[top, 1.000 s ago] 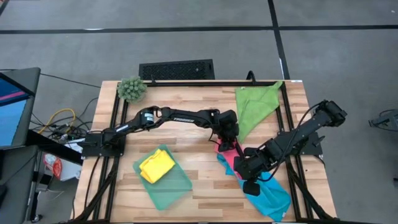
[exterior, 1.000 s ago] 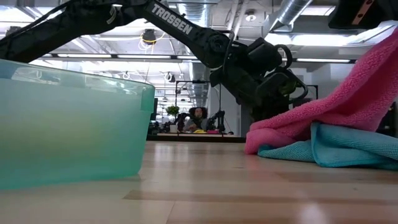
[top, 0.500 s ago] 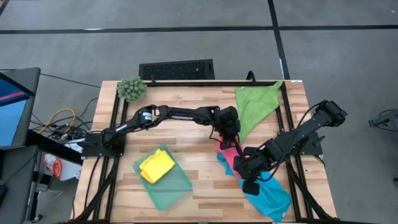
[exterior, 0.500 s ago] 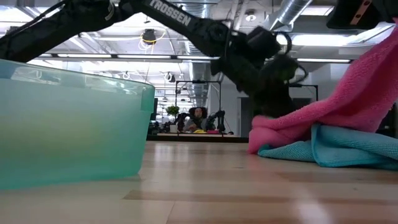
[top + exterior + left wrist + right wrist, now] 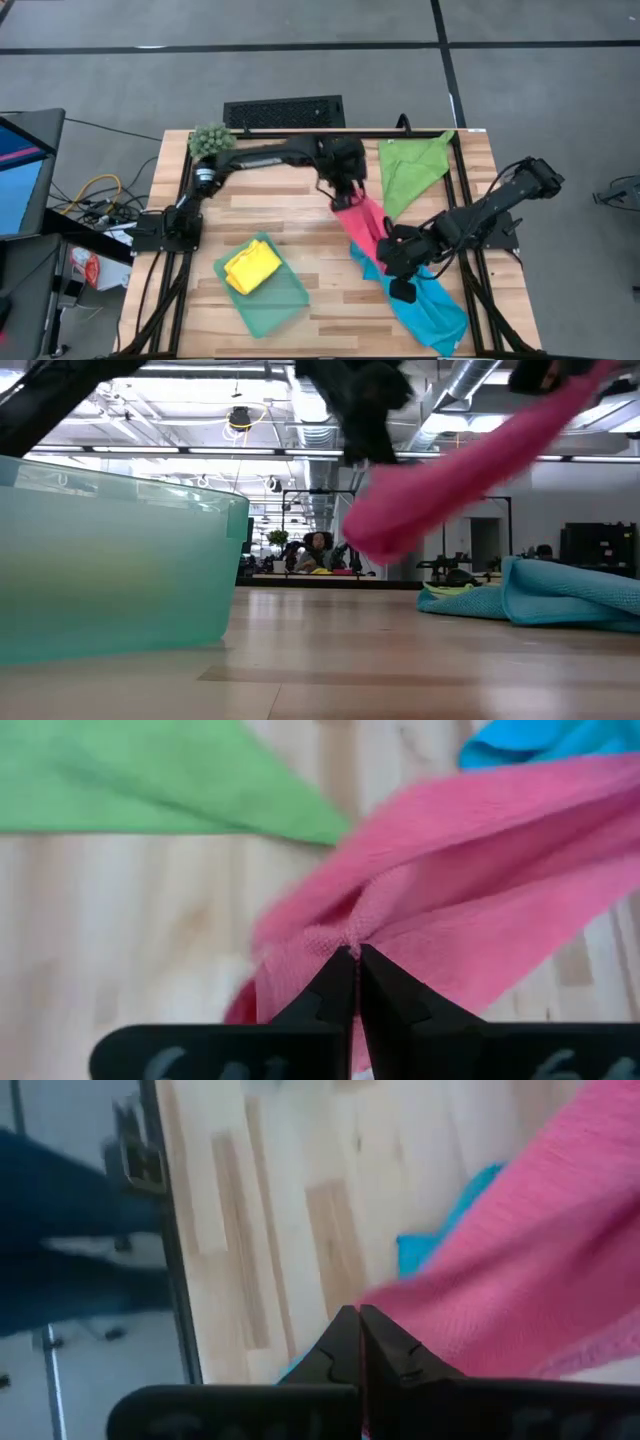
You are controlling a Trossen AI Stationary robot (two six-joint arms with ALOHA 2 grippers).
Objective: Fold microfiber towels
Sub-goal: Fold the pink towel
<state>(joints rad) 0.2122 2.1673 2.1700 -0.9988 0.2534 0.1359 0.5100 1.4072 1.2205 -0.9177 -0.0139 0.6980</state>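
Left gripper (image 5: 345, 192) and right gripper (image 5: 392, 250) are both pinching the pink towel (image 5: 362, 222), stretching it above the table (image 5: 290, 220); blue towel (image 5: 428, 305) is lying beneath, green towel (image 5: 410, 172) just beside, yellow towel (image 5: 252, 266) sitting in the tray (image 5: 285, 300).

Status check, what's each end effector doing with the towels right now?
Left end effector shut on pink towel, lifted. Right end effector shut on its other end. Blue towel beneath, green towel beside. Nothing blocking.

The pink towel (image 5: 362, 222) stretches between the left gripper (image 5: 343, 190) and right gripper (image 5: 392, 250). The blue towel (image 5: 432, 310) lies beneath it on the table (image 5: 290, 215)
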